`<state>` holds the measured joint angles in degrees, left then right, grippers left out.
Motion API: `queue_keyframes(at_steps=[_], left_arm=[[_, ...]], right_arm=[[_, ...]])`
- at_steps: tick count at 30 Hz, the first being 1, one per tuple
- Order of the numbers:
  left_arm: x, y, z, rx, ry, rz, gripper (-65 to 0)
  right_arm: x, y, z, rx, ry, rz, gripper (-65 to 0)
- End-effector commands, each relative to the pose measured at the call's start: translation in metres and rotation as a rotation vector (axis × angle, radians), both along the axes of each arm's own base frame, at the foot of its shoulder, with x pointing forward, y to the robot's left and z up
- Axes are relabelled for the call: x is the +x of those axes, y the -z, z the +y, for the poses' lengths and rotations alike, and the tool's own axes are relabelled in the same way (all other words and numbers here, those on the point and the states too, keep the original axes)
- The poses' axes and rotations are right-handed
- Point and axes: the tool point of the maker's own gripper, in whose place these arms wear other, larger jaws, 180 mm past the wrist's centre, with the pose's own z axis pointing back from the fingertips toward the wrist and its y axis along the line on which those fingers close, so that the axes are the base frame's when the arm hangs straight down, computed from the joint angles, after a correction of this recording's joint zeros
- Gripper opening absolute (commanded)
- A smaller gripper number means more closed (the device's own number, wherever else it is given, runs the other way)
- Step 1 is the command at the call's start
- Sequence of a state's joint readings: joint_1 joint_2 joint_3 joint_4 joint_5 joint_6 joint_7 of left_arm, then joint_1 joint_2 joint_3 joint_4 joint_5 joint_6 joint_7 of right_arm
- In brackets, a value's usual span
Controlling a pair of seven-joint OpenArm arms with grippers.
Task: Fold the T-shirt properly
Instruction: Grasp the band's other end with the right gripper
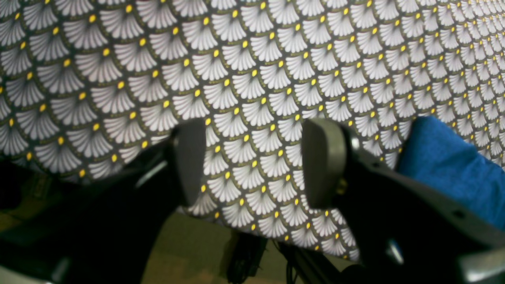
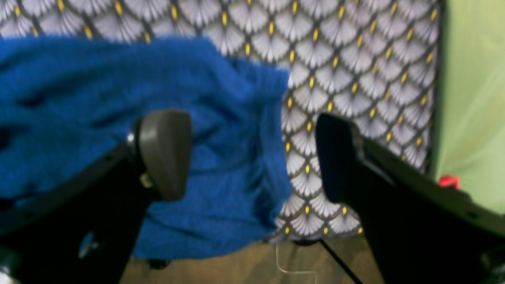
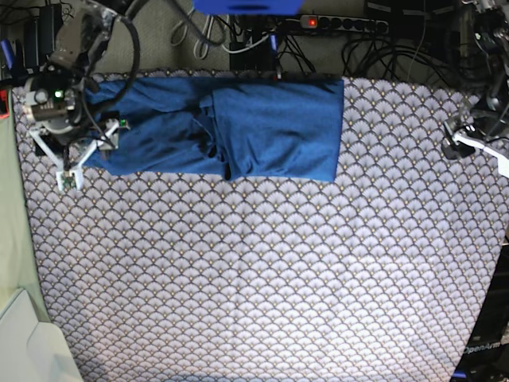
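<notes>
- T-shirt (image 3: 238, 131) lies on the tablecloth (image 3: 262, 278), along its far edge.
- Right gripper (image 3: 83, 155) over the shirt's left end.
- Left gripper (image 3: 481, 147) at the cloth's right edge, well apart.

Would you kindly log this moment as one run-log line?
T-shirt: partly folded, at tablecloth far edge | left gripper: open, empty, beside shirt | right gripper: open, above shirt's end, holding nothing

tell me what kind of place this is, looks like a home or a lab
Most likely a robotics lab or test bench, not a home: a table under a scallop-patterned grey-white tablecloth, a tangle of black cables and a power strip behind it, and a plain medium-blue knit T-shirt laid out for folding.
</notes>
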<state>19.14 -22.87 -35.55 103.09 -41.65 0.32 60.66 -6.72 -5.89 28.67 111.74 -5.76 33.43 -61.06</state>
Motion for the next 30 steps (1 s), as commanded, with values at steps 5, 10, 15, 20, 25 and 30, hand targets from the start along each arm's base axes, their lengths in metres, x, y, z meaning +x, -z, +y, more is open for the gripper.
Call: queue_keyframes(at_steps=[5,10,15,20,25,30], left_arm=[[0.007,-0.012,0.005,0.021,0.007,-0.035,-27.5],[0.007,-0.012,0.005,0.021,0.007,-0.035,-27.5],[0.006,-0.011,0.005,0.021,0.006,-0.033,-27.5],[0.006,-0.011,0.005,0.021,0.006,-0.030,-27.5],[0.006,-0.010,0.004,0.019,0.010,-0.028,-27.5],[0.006,-0.010,0.003,0.018,0.010,-0.028,-27.5]], right_arm=[[0.000,0.005,0.001,0.016,-0.001,-0.008,-16.2],[-0.011,0.045,0.001,0.089,0.029,0.088,-16.2],[-0.013,0.060,-0.004,0.126,0.061,0.079,-16.2],[-0.013,0.060,-0.011,0.114,0.065,0.079,-16.2],[-0.010,0.048,-0.018,0.084,0.065,0.052,-16.2],[-0.009,0.046,-0.019,0.079,0.065,0.047,-16.2]])
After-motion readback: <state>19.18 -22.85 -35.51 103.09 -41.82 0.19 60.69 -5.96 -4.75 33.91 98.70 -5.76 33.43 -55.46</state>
